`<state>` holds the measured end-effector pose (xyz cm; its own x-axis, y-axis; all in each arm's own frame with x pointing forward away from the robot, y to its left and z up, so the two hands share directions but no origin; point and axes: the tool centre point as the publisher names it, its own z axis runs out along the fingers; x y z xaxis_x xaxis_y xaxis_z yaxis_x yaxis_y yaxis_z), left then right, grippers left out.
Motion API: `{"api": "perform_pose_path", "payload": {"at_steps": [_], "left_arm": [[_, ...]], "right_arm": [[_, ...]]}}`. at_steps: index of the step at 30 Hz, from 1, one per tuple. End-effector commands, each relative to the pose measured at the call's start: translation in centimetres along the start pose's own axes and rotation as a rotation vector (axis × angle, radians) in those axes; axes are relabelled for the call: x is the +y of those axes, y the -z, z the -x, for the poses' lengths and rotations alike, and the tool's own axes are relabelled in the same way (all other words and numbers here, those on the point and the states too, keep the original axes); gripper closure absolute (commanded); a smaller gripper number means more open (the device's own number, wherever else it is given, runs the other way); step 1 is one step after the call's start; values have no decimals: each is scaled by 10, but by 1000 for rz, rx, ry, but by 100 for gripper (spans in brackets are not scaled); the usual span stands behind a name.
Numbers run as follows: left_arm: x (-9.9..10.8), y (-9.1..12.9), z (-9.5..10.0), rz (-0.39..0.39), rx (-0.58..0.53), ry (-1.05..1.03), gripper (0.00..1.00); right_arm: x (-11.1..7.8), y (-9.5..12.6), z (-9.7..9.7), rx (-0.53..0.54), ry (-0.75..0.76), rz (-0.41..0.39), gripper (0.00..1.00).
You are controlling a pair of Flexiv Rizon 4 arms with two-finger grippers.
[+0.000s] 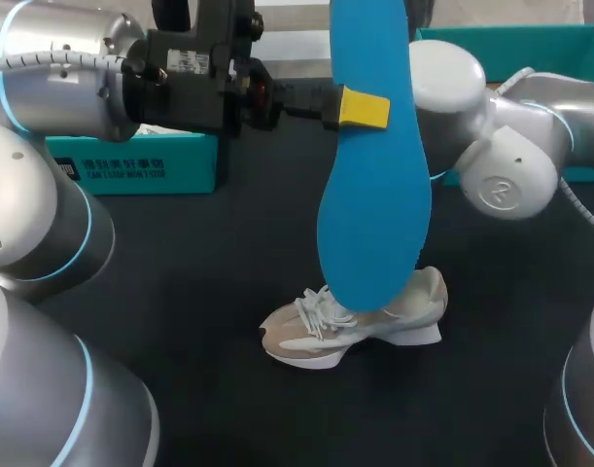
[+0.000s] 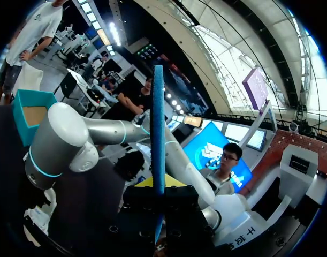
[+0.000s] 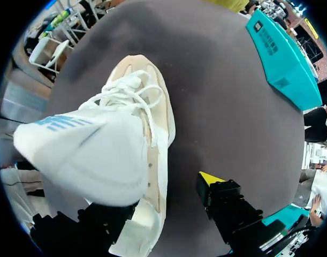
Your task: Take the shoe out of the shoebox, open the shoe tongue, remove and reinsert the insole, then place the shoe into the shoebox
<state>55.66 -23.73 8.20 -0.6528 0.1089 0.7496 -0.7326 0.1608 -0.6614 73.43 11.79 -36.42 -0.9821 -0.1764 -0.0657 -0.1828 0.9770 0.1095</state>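
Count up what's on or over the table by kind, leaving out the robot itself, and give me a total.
Shoe: 1
Insole: 1, blue, held up above the shoe
Teal box pieces: 2, one at the left, one at the back right
Total: 4

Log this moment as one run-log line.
stage: insole out, not yet reinserted | left claw: shut on insole, held upright above shoe | right claw: open, at shoe's tongue | shoe: on table
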Motion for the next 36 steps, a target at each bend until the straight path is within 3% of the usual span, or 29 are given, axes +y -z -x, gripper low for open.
{"api": "perform_pose_path", "payload": {"at_steps": [1,5,7,8,9,19,27,33,35,36], "left_arm": [[2,0,1,-3,3,-1,100],[2,0,1,-3,3,-1,100],[2,0,1,-3,3,-1,100],[2,0,1,-3,3,-1,100],[2,0,1,-3,3,-1,100],[2,0,1,-3,3,-1,100],[2,0,1,-3,3,-1,100],[2,0,1,-3,3,-1,100],[2,0,1,-3,3,-1,100],[2,0,1,-3,3,-1,100]], "right_arm": [[9,-27,3,13,3,1,52],[11,-32,1,27,-2,16,54],[11,-32,1,24,-9,15,73],[11,-31,0,23,-12,13,95],[10,-29,0,20,-16,14,100],[1,-5,-14,-10,-98,-16,100],[-5,17,-30,3,-485,-62,100],[-16,19,-34,65,-872,71,100],[-19,24,-34,69,-930,152,100],[-19,24,-34,69,-930,152,100]]}}
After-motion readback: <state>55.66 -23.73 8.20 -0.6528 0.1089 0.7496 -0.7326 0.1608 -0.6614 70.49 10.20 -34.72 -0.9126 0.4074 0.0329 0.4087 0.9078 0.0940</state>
